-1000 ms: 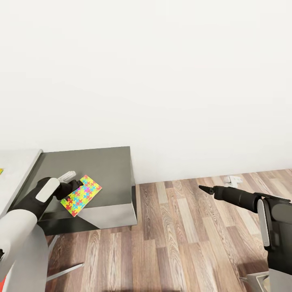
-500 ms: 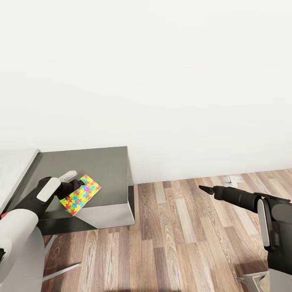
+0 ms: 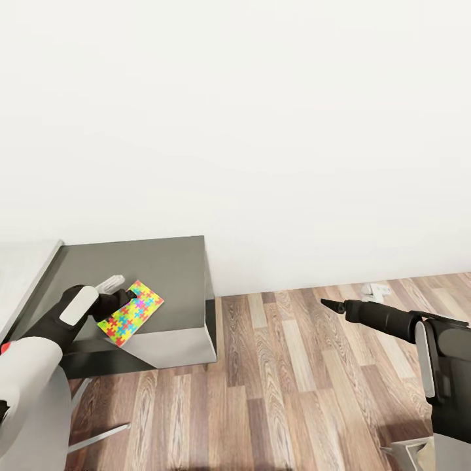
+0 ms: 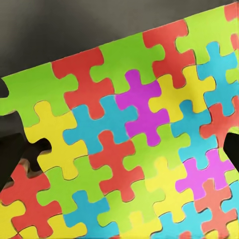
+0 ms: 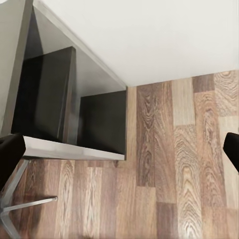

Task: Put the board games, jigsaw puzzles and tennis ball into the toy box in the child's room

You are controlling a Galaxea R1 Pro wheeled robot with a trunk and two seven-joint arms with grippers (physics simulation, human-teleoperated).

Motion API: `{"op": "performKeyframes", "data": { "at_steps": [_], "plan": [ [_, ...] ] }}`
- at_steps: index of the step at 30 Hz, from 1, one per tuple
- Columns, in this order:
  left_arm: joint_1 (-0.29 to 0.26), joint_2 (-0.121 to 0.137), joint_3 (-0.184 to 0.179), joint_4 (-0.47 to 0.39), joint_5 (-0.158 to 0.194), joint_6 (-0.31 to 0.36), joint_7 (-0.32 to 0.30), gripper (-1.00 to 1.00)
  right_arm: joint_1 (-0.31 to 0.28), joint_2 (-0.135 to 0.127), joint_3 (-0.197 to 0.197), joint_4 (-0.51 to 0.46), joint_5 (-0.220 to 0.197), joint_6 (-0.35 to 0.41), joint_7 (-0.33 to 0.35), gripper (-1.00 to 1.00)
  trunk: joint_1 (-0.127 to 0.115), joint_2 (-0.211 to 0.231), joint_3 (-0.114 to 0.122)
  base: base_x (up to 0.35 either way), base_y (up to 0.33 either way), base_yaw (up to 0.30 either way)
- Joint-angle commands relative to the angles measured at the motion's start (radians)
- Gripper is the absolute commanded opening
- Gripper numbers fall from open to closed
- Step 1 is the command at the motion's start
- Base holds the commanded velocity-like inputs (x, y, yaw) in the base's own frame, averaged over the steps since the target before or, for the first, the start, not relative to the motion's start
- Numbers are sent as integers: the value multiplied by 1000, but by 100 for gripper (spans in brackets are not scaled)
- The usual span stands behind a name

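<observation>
bare wood floor (image 3: 307,386) open, grey table (image 3: 171,275) blocking left

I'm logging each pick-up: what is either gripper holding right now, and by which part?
The left gripper holds a jigsaw puzzle by its edge; the right gripper holds nothing.

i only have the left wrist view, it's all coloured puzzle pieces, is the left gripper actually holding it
Observer: Yes. In the head view the left gripper has its fingers wide apart with the jigsaw puzzle between them, held above a grey surface.
Operator: what's the right arm doing
Observer: The right gripper hangs over the wood floor, carrying nothing; its wrist view has a fingertip at each side edge, so it is open.
Operator: toy box nearby
Observer: I can't spot it.
</observation>
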Motion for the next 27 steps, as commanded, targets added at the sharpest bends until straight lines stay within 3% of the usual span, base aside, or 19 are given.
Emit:
{"op": "performKeyframes", "data": {
  "at_steps": [1, 11, 27],
  "plan": [
    [-1, 1, -6, -2, 11, 0, 9, 100, -1, 0, -1, -1, 8, 4, 9, 100, 0, -2, -2, -63, -128, 0],
    [-2, -4, -6, -2, 11, 1, 7, 100, -1, 0, -1, -1, 8, 4, 9, 100, 0, -2, -2, -55, -151, 0],
    [-2, -6, -6, -2, 11, 0, 6, 100, -1, 0, 3, -1, 7, 4, 9, 100, 0, -2, -2, -5, -17, -15]
  ]
}}
